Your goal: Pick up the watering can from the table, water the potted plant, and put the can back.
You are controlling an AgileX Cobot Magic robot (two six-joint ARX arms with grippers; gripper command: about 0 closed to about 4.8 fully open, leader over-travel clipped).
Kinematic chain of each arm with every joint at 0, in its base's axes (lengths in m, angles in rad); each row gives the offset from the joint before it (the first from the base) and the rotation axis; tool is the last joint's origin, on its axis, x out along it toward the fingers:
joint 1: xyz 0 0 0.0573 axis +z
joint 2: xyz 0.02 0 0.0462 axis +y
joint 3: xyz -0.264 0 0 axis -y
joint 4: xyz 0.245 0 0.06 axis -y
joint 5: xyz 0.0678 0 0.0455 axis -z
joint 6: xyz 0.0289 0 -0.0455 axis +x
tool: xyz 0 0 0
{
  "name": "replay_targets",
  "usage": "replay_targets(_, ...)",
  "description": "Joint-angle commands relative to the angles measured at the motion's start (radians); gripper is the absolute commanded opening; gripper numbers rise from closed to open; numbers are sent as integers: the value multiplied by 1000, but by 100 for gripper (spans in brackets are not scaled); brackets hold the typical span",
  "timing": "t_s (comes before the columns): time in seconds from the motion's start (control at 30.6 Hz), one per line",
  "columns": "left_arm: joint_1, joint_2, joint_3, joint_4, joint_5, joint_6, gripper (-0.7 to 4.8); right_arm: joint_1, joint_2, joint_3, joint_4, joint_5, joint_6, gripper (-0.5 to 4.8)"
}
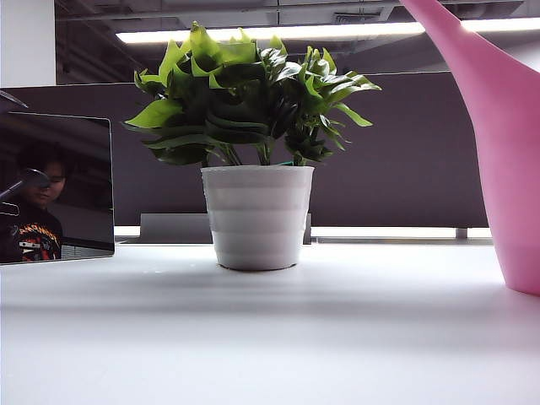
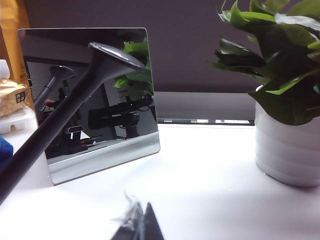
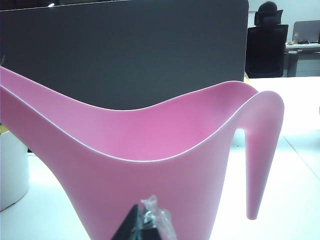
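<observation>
In the exterior view, the potted plant (image 1: 257, 143) stood upright near the middle of the white tabletop (image 1: 270, 337), bright and dark green leaves spreading above a white ribbed pot. The pink watering can (image 1: 510, 143) stood on the tabletop at the right edge, well apart from the pot, its long spout rising up and leftward out of the picture. A square mirror (image 1: 56, 190) leaned at the left edge, reflecting a seated person. Neither end effector appeared there.

In the left wrist view, the left end effector (image 2: 141, 227) showed only as a dark tip low over the tabletop (image 2: 200, 190); whether it was clenched or released could not be told. The mirror (image 2: 95, 100) stood ahead of it, a dark rod (image 2: 60, 120) with a flared head slanting across its face, and the potted plant (image 2: 285, 105) stood off to one side.

In the right wrist view, the right end effector (image 3: 142, 227) sat clenched, its dark tips together with clear wrap on them, empty, just beside the wall of the watering can (image 3: 150, 145). The can's open mouth and curved handle (image 3: 260, 150) filled the view.
</observation>
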Motion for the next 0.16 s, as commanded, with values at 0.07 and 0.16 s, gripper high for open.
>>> replay_targets(0.07,1,1,1,13,3,8,-5,0,0,-2,13,-1,-2,-1)
replay_targets(0.16,1,1,1,13,3,8,-5,0,0,-2,13,-1,-2,-1)
